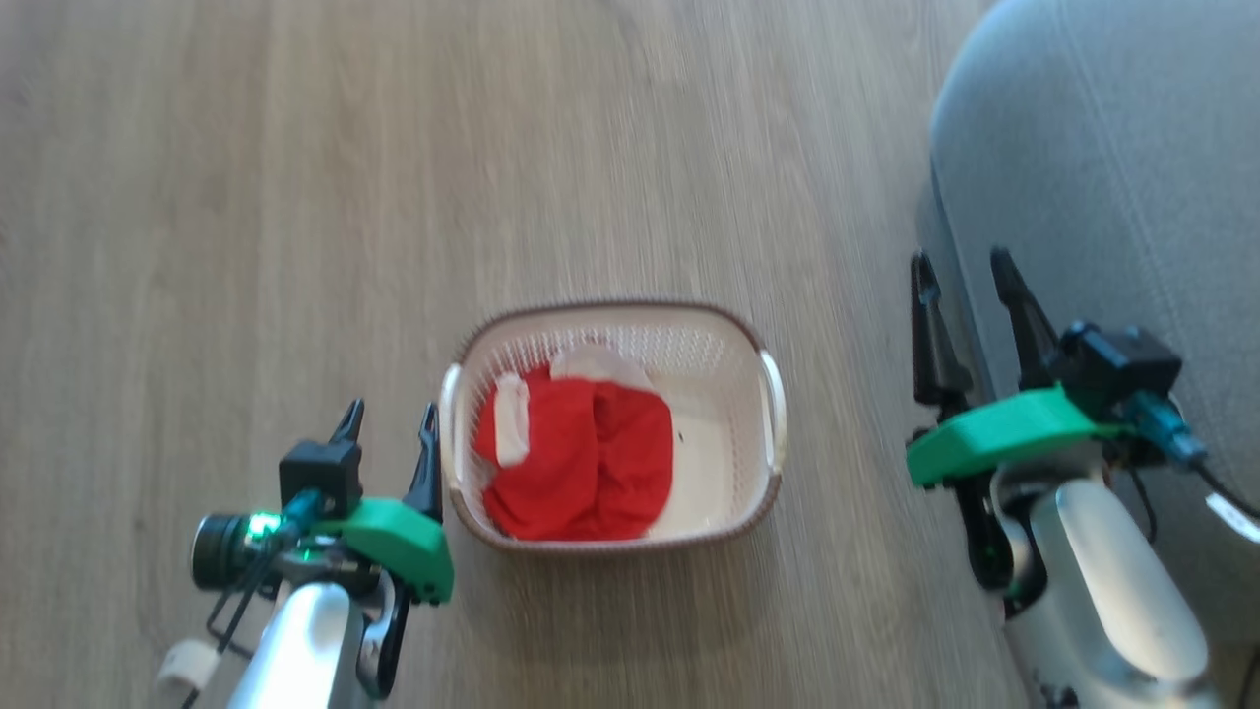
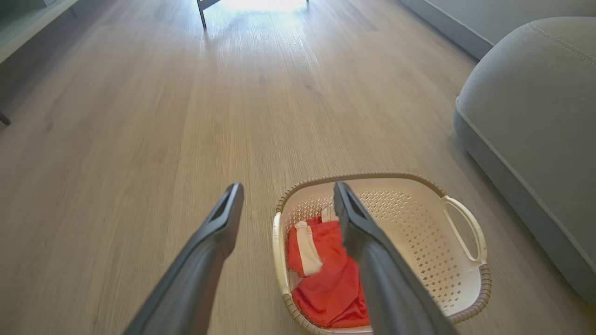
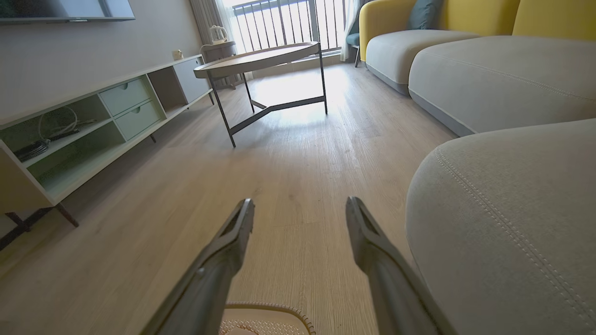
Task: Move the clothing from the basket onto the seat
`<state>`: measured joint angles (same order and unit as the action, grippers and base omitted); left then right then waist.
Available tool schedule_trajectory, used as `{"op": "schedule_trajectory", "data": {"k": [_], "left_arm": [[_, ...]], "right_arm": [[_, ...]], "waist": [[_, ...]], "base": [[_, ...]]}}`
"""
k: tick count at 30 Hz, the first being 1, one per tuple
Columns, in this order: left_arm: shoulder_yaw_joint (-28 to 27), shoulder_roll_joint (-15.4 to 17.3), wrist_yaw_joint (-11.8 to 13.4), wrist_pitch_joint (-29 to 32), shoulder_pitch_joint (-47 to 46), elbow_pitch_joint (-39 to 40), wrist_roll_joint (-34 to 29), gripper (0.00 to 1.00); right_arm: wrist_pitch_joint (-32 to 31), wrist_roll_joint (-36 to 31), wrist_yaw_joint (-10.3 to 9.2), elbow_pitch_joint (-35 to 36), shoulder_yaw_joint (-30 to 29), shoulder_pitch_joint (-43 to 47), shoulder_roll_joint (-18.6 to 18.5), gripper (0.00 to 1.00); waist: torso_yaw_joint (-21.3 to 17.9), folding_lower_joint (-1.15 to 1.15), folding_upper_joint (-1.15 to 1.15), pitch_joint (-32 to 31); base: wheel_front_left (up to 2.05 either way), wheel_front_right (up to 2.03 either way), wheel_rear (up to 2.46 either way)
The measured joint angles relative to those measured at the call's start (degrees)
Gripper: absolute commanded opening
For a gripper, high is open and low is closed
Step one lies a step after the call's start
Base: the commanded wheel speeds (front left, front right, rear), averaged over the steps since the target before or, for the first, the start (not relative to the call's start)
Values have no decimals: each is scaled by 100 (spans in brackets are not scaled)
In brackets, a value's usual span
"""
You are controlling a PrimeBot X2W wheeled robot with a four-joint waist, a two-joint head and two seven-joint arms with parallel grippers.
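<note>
The cream basket (image 1: 728, 414) with a brown rim stands on the wooden floor in the middle of the head view. Red clothing (image 1: 581, 458) with white trim lies bunched in its left half. My left gripper (image 1: 389, 418) hovers open just left of the basket, nothing between its fingers; in the left wrist view the basket (image 2: 419, 232) and clothing (image 2: 330, 284) lie below its right finger. My right gripper (image 1: 965, 271) stands open and empty, right of the basket, at the edge of the grey seat (image 1: 1112, 177). The seat (image 3: 507, 223) fills the right of the right wrist view.
A round coffee table (image 3: 263, 58) on dark legs stands further along the floor. A low media shelf (image 3: 93, 116) lines the left wall. More grey sofa cushions (image 3: 493, 74) with yellow backs run along the right. Bare wooden floor (image 1: 295, 197) surrounds the basket.
</note>
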<state>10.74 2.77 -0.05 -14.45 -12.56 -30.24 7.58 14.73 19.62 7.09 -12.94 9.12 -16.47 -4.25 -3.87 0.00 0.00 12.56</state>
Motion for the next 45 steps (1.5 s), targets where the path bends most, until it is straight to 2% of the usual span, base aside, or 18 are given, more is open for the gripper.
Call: {"op": "schedule_trajectory", "data": {"k": [12,17,24,31,45], "left_arm": [[481,-35,-99,0,-1355,-721,-249,100],[659,-37,-143,-1,-1956,-1276,-371,100],[837,-37,-10,10,-2892,-2150,-547,100],[1116,-38,112,287,-3717,-2864,-615,100],[1394,-37,355,938,-4565,-3938,-758,100]], "right_arm": [[0,3,0,255,46,-789,43,100],[0,11,0,391,45,-1122,52,100],[0,240,0,522,140,-1388,64,100],[0,396,0,560,197,-1479,79,100],[0,652,0,680,352,-1731,85,100]], "waist": [[-422,1,-1,1404],[-606,2,-1,2002],[-863,2,-1,2742],[-1111,1,0,3331],[-1547,1,0,4003]], "base": [[0,0,0],[0,0,0],[0,0,0],[0,0,0],[0,0,0]]}}
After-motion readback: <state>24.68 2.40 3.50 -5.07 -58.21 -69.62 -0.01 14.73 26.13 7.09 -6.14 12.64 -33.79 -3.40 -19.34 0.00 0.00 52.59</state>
